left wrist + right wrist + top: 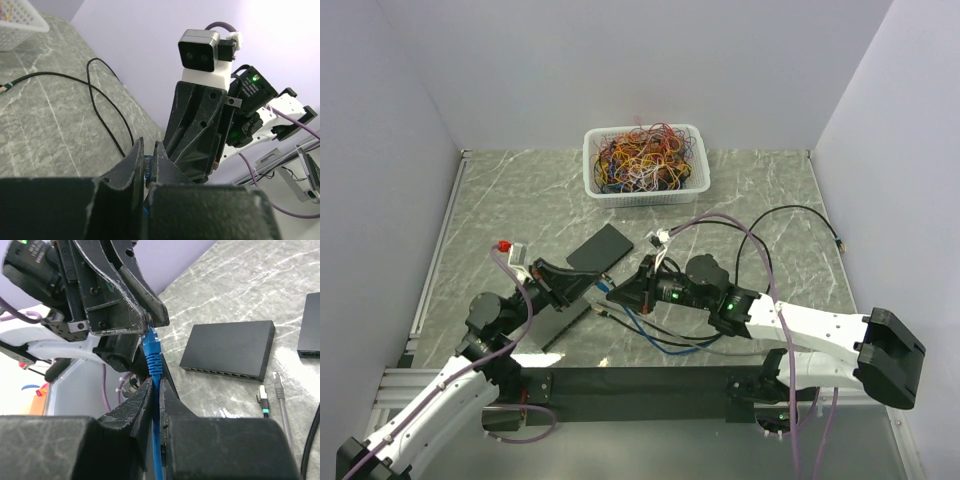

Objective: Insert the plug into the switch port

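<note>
Seen from above, the left gripper [590, 283] and right gripper [619, 292] meet tip to tip over the table [760, 190]. The switch [602, 248] lies flat just beyond them. Farther back stands a white basket [692, 170], heaped to the rim with tangled wires [645, 155] of many colours. A blue cable [655, 340] trails from the right gripper toward the arm bases.

In the left wrist view, the left gripper's fingers are pressed almost together on the plug [148, 169], a blue sliver of which shows between them. The right gripper faces it head-on. A black cable [97, 95] loops over the table to the left of the fingers, and a corner of the basket shows farther left.

In the right wrist view, the right gripper's fingers pinch the blue cable just behind the plug. The plug rises from them, its tip caught between the left gripper's fingertips. The switch lies on the table to the right of the fingers, ports showing, apart from the plug. A second black box [310, 325] sits past it, and two loose connectors [263, 401] lie nearer.
</note>
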Robot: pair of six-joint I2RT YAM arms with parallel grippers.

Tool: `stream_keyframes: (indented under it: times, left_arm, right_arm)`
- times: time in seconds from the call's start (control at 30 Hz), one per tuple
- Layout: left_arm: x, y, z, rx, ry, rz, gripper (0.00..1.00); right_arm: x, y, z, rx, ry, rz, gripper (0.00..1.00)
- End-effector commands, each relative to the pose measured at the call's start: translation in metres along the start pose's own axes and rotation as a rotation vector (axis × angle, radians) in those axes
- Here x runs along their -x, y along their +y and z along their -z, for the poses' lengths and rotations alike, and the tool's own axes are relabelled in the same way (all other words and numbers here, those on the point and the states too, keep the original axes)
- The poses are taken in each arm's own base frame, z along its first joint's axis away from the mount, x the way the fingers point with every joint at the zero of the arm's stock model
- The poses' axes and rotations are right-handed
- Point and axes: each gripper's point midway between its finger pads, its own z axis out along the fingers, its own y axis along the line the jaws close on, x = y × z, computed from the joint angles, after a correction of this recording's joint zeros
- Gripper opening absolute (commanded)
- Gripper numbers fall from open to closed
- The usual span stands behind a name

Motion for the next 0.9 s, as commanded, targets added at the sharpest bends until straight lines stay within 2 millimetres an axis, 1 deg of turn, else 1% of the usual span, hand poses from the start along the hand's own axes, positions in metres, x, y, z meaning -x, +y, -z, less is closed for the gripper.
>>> stream_keyframes:
  times: [0.0, 0.03, 0.07, 0.1, 0.13, 0.17, 0.2, 0.27, 0.3, 0.37, 0.4, 0.43, 0.47, 0.5, 0.53, 0.57, 0.7, 0.73, 0.8, 0.87]
  left_arm:
    - [0.010, -0.005, -0.005, 0.010, -0.010, -0.026, 0.01]
    - [0.011, -0.003, -0.005, 0.025, -0.011, -0.023, 0.01]
    - [0.010, 0.000, -0.006, 0.047, -0.002, -0.022, 0.01]
    - [0.014, -0.001, -0.008, 0.056, -0.006, -0.023, 0.00]
    - [0.013, 0.005, -0.008, 0.095, 0.003, -0.014, 0.00]
    - [0.011, 0.009, -0.010, 0.117, 0.013, -0.005, 0.01]
    - [0.016, 0.009, -0.011, 0.131, 0.007, -0.003, 0.00]
    - [0.013, 0.024, -0.012, 0.215, 0.022, 0.027, 0.00]
    - [0.016, 0.024, -0.014, 0.232, 0.019, 0.033, 0.01]
    - [0.011, 0.036, -0.015, 0.296, 0.043, 0.063, 0.00]
    - [0.014, 0.035, -0.017, 0.302, 0.042, 0.068, 0.01]
    - [0.012, 0.037, -0.018, 0.312, 0.048, 0.078, 0.01]
    - [0.010, 0.039, -0.019, 0.325, 0.059, 0.093, 0.00]
    - [0.010, 0.039, -0.020, 0.325, 0.058, 0.097, 0.00]
    - [0.009, 0.039, -0.021, 0.327, 0.060, 0.103, 0.00]
    - [0.008, 0.040, -0.022, 0.333, 0.064, 0.111, 0.00]
    - [0.006, 0.040, -0.023, 0.337, 0.073, 0.114, 0.01]
    - [0.006, 0.040, -0.024, 0.338, 0.076, 0.116, 0.00]
    - [0.005, 0.040, -0.025, 0.338, 0.078, 0.120, 0.01]
    - [0.003, 0.039, -0.026, 0.335, 0.082, 0.122, 0.00]
  right_arm:
    - [0.029, 0.019, -0.007, 0.045, -0.055, 0.045, 0.01]
    - [0.034, 0.020, -0.008, 0.035, -0.058, 0.059, 0.06]
    - [0.038, 0.016, -0.008, -0.003, -0.072, 0.091, 0.14]
    - [0.039, 0.012, -0.006, -0.044, -0.057, 0.102, 0.18]
    - [0.041, 0.011, -0.005, -0.072, -0.057, 0.121, 0.21]
    - [0.051, 0.004, -0.002, -0.134, -0.088, 0.162, 0.30]
    - [0.050, 0.003, 0.000, -0.172, -0.066, 0.179, 0.34]
    - [0.055, -0.003, 0.004, -0.237, -0.071, 0.232, 0.45]
    - [0.058, -0.007, 0.007, -0.289, -0.072, 0.249, 0.47]
    - [0.057, -0.011, 0.008, -0.328, -0.056, 0.293, 0.48]
    - [0.058, -0.015, 0.010, -0.369, -0.054, 0.307, 0.48]
    - [0.053, -0.015, 0.009, -0.376, -0.037, 0.323, 0.47]
    - [0.053, -0.016, 0.009, -0.393, -0.031, 0.346, 0.48]
    - [0.055, -0.020, 0.010, -0.425, -0.034, 0.357, 0.48]
    - [0.053, -0.019, 0.008, -0.429, -0.029, 0.366, 0.47]
    - [0.049, -0.022, 0.009, -0.444, -0.009, 0.380, 0.47]
    - [0.044, -0.028, 0.006, -0.479, 0.013, 0.402, 0.46]
    - [0.042, -0.031, 0.004, -0.493, 0.023, 0.411, 0.45]
    - [0.041, -0.031, 0.000, -0.498, 0.031, 0.421, 0.44]
    - [0.035, -0.034, -0.004, -0.506, 0.053, 0.433, 0.43]
